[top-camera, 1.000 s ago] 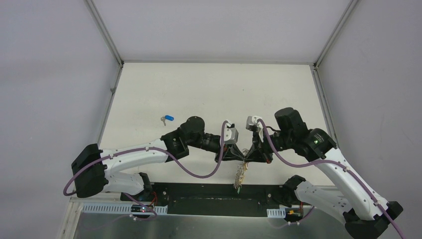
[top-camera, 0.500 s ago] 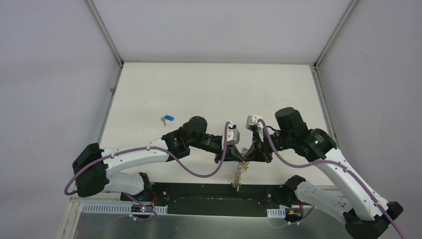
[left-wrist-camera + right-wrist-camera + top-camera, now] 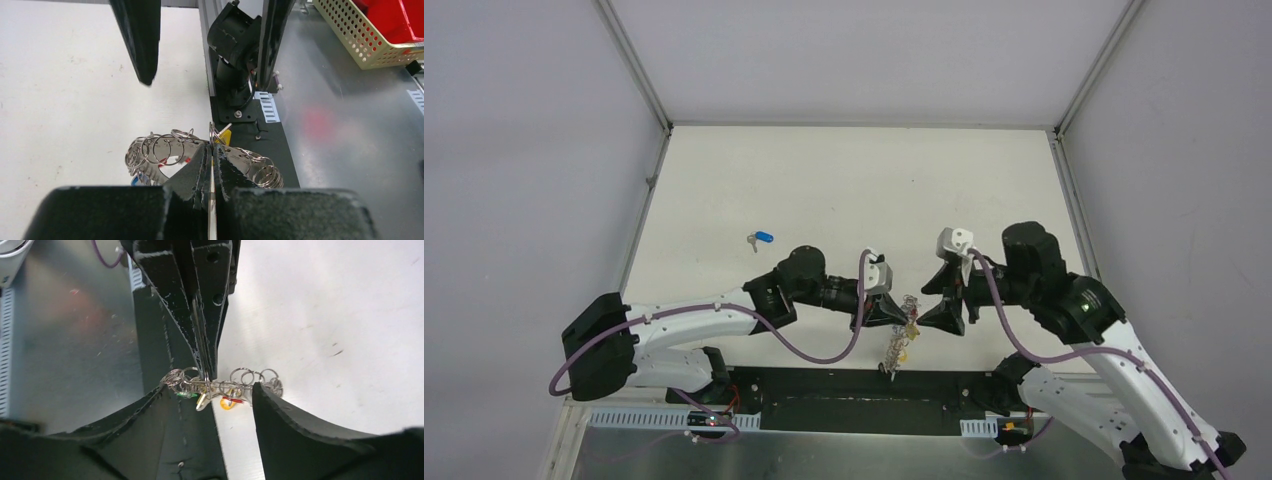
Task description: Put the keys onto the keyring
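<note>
Keyring (image 3: 900, 340): light, limp chain of slick split rings, dangling lower centre from the clenched left gripper (image 3: 210, 152), right gripper (image 3: 927, 308) released alongside; probably best pinched on one ring; blue-tagged key (image 3: 761, 238) lies mid-left on counter (image 3: 824, 180).

The left hand (image 3: 211, 162) covers the middle of the keyring (image 3: 160, 150), so what it pinches, perhaps a ring or a key blade, is unclear. The tags (image 3: 226, 136) beneath show only as slivers. From above, the blue-tagged key (image 3: 761, 238) on the desk (image 3: 844, 180) is too small for detail. The basket (image 3: 350, 35) runs off the corner.
</note>
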`<action>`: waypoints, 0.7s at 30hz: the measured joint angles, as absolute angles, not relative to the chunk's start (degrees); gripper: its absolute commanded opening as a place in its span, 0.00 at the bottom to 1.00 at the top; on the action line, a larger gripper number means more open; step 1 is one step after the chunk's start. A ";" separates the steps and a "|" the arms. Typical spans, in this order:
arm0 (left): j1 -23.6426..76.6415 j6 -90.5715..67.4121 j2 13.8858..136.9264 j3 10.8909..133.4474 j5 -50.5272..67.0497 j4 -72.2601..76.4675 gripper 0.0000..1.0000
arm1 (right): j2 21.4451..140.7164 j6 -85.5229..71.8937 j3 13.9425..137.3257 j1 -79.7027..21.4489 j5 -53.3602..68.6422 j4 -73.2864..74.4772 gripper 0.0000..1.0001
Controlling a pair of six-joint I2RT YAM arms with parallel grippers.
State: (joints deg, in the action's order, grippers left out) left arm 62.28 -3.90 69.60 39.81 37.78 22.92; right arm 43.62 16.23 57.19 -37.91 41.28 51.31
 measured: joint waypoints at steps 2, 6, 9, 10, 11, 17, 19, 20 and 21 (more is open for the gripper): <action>62.28 -4.36 68.90 38.28 37.26 25.69 0.00 | 40.93 16.05 56.84 -37.91 40.40 49.36 0.62; 62.28 -5.37 68.03 36.34 35.92 31.79 0.00 | 35.22 15.09 54.76 -37.91 39.88 45.01 0.58; 62.28 -6.04 67.35 34.76 34.98 36.97 0.00 | 33.34 14.48 53.21 -37.91 40.60 42.28 0.49; 62.28 -6.42 67.26 34.30 34.76 38.83 0.00 | 32.99 14.17 52.49 -37.91 41.25 41.19 0.45; 62.28 -6.74 67.20 33.69 34.48 41.06 0.00 | 32.75 13.76 51.75 -37.91 41.78 40.14 0.42; 62.28 -7.84 67.16 31.31 34.09 49.52 0.00 | 31.77 11.88 49.19 -37.91 45.15 35.31 0.33; 62.28 -8.14 67.13 30.96 33.91 51.09 0.00 | 31.66 11.64 49.12 -37.91 45.80 34.30 0.29; 62.28 -8.16 67.13 30.96 33.89 51.59 0.00 | 31.66 11.51 49.12 -37.91 46.00 33.71 0.28; 62.28 -8.27 67.13 30.96 33.87 52.16 0.00 | 31.66 11.44 49.12 -37.91 46.15 33.36 0.27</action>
State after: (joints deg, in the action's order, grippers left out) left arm 62.28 -8.27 67.13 30.96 33.87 52.16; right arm 31.66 11.44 49.12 -37.91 46.15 33.36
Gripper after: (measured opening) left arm 0.009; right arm 0.303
